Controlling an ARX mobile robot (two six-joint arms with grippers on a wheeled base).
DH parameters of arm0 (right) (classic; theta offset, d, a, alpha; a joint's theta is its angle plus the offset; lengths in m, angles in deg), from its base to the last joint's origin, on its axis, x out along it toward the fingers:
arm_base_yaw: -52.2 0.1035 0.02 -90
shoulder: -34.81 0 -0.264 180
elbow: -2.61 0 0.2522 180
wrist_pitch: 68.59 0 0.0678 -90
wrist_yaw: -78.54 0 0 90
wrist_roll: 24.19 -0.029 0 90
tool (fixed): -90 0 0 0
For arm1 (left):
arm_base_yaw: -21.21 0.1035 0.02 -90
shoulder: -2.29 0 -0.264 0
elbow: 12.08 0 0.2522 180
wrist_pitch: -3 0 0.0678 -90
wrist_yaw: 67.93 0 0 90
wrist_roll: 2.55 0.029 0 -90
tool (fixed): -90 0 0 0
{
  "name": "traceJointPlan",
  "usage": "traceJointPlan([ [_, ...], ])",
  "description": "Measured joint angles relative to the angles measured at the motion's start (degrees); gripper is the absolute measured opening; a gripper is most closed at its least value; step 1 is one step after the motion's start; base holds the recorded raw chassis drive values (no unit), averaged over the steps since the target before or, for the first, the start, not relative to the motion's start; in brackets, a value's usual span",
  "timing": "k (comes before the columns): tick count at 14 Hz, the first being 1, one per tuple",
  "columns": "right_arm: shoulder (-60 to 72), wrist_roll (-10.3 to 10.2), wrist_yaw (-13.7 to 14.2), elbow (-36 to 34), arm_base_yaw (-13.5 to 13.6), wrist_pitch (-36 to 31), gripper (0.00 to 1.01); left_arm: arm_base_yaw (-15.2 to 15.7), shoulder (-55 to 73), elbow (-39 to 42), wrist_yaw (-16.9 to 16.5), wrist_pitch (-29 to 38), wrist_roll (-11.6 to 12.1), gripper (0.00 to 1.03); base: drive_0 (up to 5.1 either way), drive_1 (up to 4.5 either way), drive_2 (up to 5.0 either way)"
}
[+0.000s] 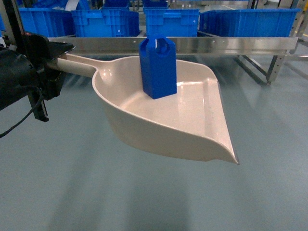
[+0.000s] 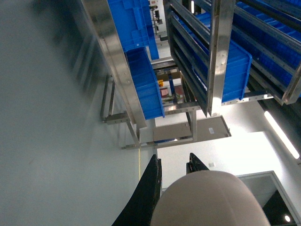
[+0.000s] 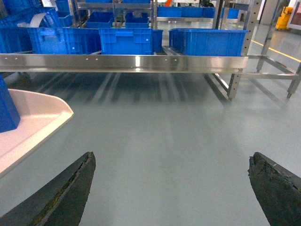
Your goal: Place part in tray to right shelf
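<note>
Part (image 1: 158, 67) is what you are carrying: a small bright-blue block, taller than wide, with a looped handle at its top; it stands upright inside the tray (image 1: 192, 127), toward the back of the scoop, near where the handle begins; in the right wrist view only a corner of it (image 3: 7, 113) shows at the left edge, resting on the beige floor of the tray (image 3: 44, 120).

You see the tray held in the air above a grey-green floor (image 1: 144, 197), its open lip pointing toward the lower right of the head view, its long straight handle running to the upper left; there the left gripper (image 1: 48, 65) is clamped around the handle; in the left wrist view its dark fingers (image 2: 148, 193) flank the rounded beige handle end (image 2: 204, 200).

Your right gripper (image 3: 171, 188) holds nothing; its two worn black fingers are spread wide apart above bare floor, just beside the tray's edge.

Ahead of you lies the right shelf (image 1: 192, 45), its broad shiny steel front rail running across the view; large blue crates (image 1: 171, 21) sit in a row behind the rail; the tray is still well away from the shelf.
</note>
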Motion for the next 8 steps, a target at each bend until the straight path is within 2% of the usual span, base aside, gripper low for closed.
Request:
traceJointPlan([
  [8,-0.11,0.00,0.00,0.02,0.00,0.15,0.98,-0.20,0.00,-0.02,0.02,-0.07,0.00,0.13,0.8,0.81,0.8],
])
